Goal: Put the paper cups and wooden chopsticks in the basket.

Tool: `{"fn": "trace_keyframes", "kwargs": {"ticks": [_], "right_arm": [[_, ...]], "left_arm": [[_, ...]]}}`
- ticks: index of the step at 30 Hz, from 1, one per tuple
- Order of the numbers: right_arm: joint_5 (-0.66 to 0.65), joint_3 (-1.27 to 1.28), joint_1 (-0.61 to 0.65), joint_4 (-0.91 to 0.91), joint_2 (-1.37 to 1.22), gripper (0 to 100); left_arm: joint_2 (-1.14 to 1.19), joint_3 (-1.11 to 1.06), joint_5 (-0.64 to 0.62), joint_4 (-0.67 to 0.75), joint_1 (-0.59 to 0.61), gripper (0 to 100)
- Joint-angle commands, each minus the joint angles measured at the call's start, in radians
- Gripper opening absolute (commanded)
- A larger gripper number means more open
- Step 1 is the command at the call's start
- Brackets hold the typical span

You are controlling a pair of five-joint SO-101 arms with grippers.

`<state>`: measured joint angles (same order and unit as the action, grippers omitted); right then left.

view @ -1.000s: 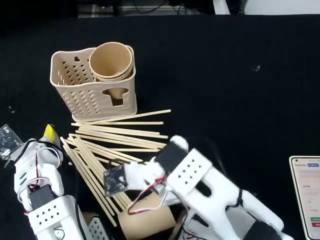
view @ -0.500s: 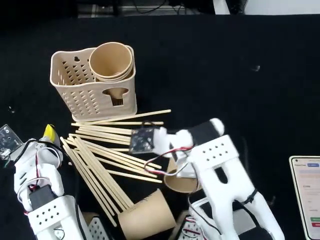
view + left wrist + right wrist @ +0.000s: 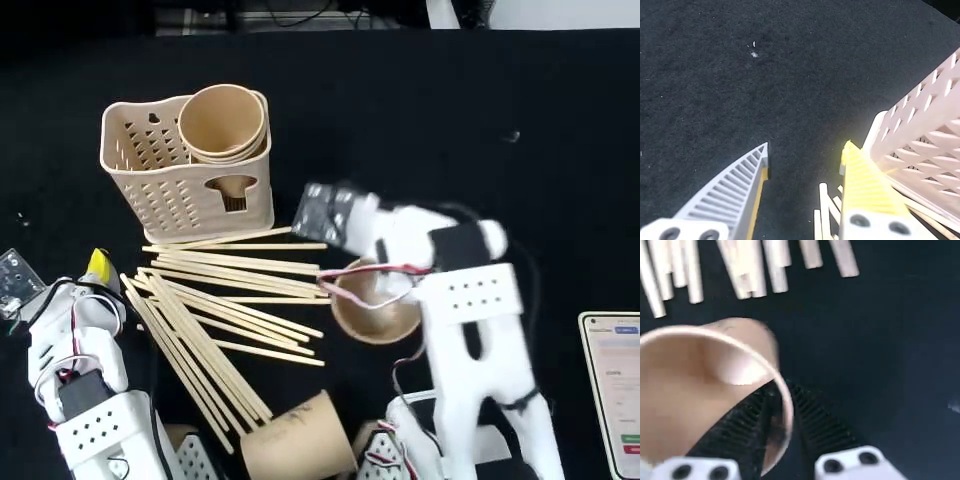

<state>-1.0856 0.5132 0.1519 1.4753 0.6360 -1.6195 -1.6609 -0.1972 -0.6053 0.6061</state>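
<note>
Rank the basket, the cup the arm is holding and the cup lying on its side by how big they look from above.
1. The basket, clearly largest.
2-3. The held cup and the lying cup look about alike; the held one may sit nearer the camera, so I won't rank them.

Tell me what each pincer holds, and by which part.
The right pincer grips a paper cup by its rim, one finger inside the wall and one outside. The left pincer is open beside the basket, holding nothing.
</note>
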Motion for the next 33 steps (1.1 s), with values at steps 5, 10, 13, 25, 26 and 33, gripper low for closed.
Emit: {"fn": "trace_keyframes", "kwargs": {"ticks": [5,10,13,25,26,33], "right_arm": [[0.353,-0.558,0.071,0.061,-0.008,1.1],[0.658,-0.720,0.181,-0.137,-0.033,1.1],[0.793,-0.762,0.233,-0.276,-0.099,1.1],[0.861,-1.101,0.345,-0.265,-0.608,1.1],[0.861,-1.144,0.339,-0.229,-0.645,1.1],[0.856,-1.457,0.331,-0.005,-0.895,3.1]], "left_arm": [[-0.014,0.036,0.006,0.005,-0.004,23],[-0.014,0.035,0.006,0.005,-0.004,23],[-0.014,0.035,0.006,0.005,-0.004,23],[-0.014,0.035,0.006,0.005,-0.004,23],[-0.014,0.035,0.006,0.005,-0.004,23],[-0.014,0.035,0.006,0.005,-0.005,23]]}}
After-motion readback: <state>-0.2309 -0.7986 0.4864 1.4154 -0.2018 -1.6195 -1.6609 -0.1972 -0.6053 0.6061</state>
